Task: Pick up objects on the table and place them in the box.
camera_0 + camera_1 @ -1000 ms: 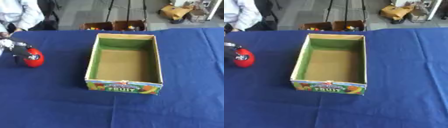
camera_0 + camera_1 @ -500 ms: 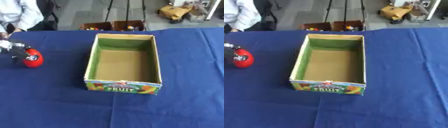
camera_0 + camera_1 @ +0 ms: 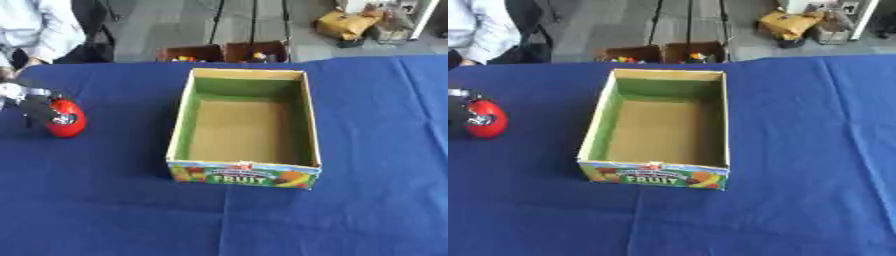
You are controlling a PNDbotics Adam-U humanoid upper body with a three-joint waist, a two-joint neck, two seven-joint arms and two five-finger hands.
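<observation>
A red, egg-shaped object (image 3: pixel 68 120) sits on the blue table at the far left. My left hand (image 3: pixel 28 98) comes in from the left edge, its black and silver fingers curled round the object, with one silver fingertip (image 3: pixel 480 120) lying on its front. An open cardboard box (image 3: pixel 245 167) with green inner walls and a "FRUIT" label stands in the middle of the table, to the right of the object. Nothing lies inside the box. My right hand shows in neither view.
The blue cloth (image 3: pixel 367 210) covers the whole table. Past the table's far edge, two brown crates (image 3: pixel 226 51) with small coloured things stand on the floor, beside black stand legs.
The left hand has stayed in place round the red object, which stays at the same spot on the table. The box has not moved.
</observation>
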